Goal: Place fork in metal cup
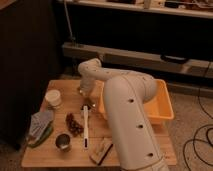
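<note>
My gripper [86, 95] hangs at the end of the white arm [125, 110], low over the back middle of the wooden table [50, 156]. A small shiny bit right under it [88, 103] looks like the fork; I cannot tell whether it is held or lying on the table. The metal cup [63, 141] is small, dark and shiny. It stands near the front left of the table, well in front of and left of the gripper.
A white paper cup [53, 98] stands at the back left. A grey cloth [40, 122] with a long green cucumber-like thing lies left. A dark red bunch [74, 125], a long white utensil [85, 126] and a brown block [101, 150] lie mid-table. An orange bin [162, 105] is at right.
</note>
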